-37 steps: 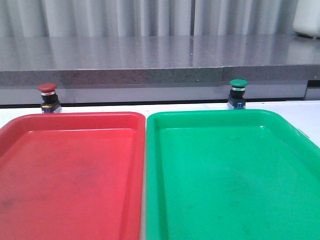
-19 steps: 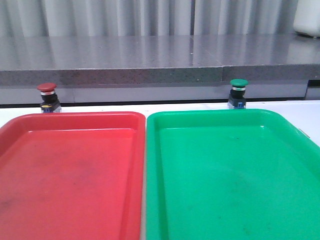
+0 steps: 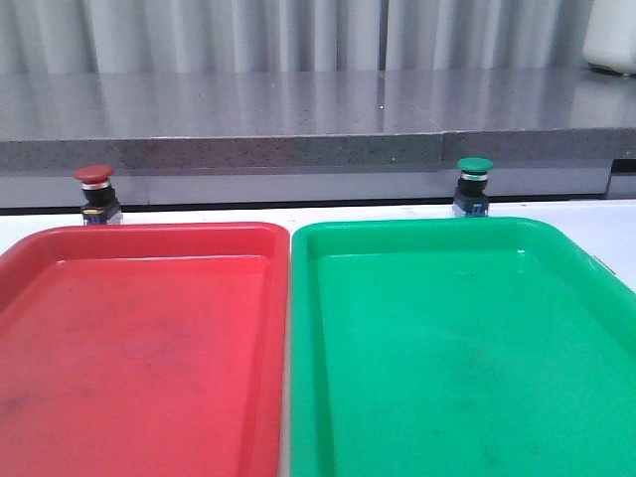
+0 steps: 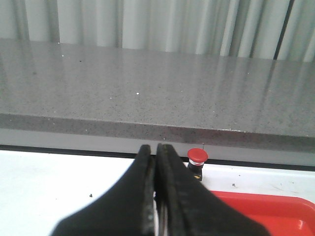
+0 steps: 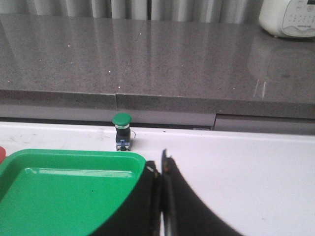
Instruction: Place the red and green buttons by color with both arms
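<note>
The red button stands upright on the white table behind the red tray. The green button stands upright behind the green tray. Neither arm shows in the front view. In the left wrist view my left gripper is shut and empty, well short of the red button, which stands just to one side of its tips. In the right wrist view my right gripper is shut and empty, over the green tray's corner, short of the green button.
A raised grey stone counter runs along the back just behind both buttons. A white appliance stands on it at the far right. The two trays lie side by side, nearly touching, and both hold nothing.
</note>
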